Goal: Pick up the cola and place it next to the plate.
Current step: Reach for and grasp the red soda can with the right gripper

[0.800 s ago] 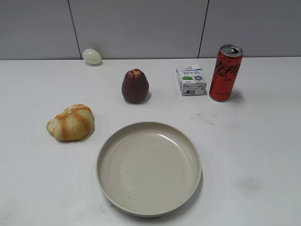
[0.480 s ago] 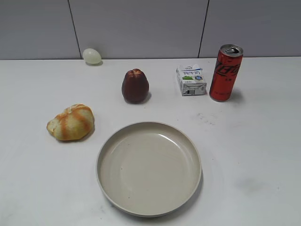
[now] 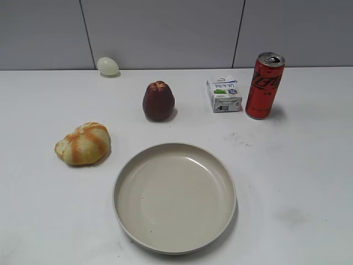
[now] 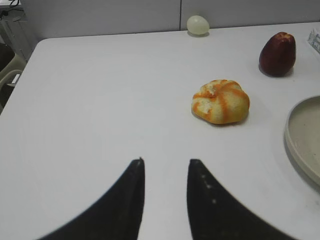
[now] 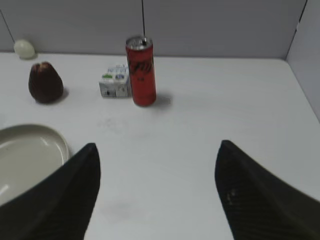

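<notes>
The cola (image 3: 265, 85) is a tall red can standing upright at the back right of the white table; it also shows in the right wrist view (image 5: 141, 71). The plate (image 3: 126, 221) is a wide beige dish at the front centre, empty; its rim shows in the right wrist view (image 5: 60, 145) and the left wrist view (image 4: 292, 145). My right gripper (image 5: 157, 145) is open wide and empty, well short of the cola. My left gripper (image 4: 165, 161) is open with a narrow gap, empty, over bare table. Neither gripper shows in the exterior view.
A small white carton (image 3: 224, 94) stands just left of the cola. A dark red fruit (image 3: 158, 101), a bread roll (image 3: 83, 143) and a pale egg (image 3: 107, 65) lie on the table's left half. A grey wall runs behind the table.
</notes>
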`<state>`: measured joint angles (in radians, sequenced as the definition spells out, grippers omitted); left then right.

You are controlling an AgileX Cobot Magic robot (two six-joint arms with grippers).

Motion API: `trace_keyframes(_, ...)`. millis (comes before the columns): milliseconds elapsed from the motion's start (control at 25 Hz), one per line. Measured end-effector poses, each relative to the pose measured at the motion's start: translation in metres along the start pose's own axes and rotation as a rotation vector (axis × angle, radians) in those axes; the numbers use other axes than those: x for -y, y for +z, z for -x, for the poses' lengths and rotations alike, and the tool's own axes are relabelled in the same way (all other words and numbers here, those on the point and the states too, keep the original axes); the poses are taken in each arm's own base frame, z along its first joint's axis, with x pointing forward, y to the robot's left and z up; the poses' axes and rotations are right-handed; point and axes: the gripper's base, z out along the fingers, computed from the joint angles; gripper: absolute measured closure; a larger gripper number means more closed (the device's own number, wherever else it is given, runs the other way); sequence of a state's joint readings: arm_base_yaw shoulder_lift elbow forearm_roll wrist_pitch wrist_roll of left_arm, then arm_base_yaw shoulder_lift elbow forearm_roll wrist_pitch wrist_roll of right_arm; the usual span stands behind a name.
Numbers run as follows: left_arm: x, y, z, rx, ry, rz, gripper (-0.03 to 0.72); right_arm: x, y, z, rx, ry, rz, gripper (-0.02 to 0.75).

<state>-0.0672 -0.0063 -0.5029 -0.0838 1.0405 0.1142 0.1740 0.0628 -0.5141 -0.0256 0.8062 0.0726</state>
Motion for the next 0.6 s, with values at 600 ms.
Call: trace_keyframes(600, 0.000, 0.000, 0.000, 0.000, 0.000, 0.000, 0.456, -0.013, 0.171, 0.091, -0.398, 0.079, 0.015, 0.087)
